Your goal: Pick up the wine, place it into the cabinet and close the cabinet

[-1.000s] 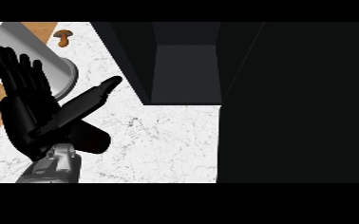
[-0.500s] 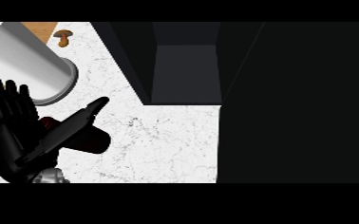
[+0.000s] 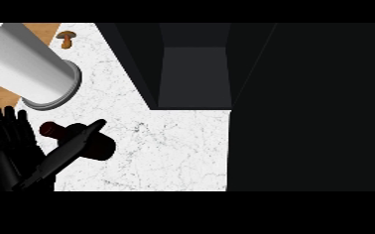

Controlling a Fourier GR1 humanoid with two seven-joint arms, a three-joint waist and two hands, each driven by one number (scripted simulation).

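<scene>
The wine bottle (image 3: pixel 93 149) stands upright on the white marble counter (image 3: pixel 176 148) at the lower left, dark red, its cap end (image 3: pixel 50 128) showing at the left. My left hand (image 3: pixel 21 151) comes in from the lower left corner, open, fingers straight and pointing up. Its thumb (image 3: pixel 67 151) stretches diagonally over the bottle and hides the bottle's middle. The cabinet (image 3: pixel 195 74) stands open at the top centre, its inside dark grey. My right hand does not show.
A large white cylinder (image 3: pixel 33 69) stands upright at the upper left, partly over a wooden board (image 3: pixel 40 29). A brown mushroom (image 3: pixel 67 38) sits beside it. A big dark panel (image 3: pixel 307 109) fills the view's right side.
My left hand has dropped toward the lower left corner. The white cylinder stands uncovered, and the wine bottle now shows under the thumb.
</scene>
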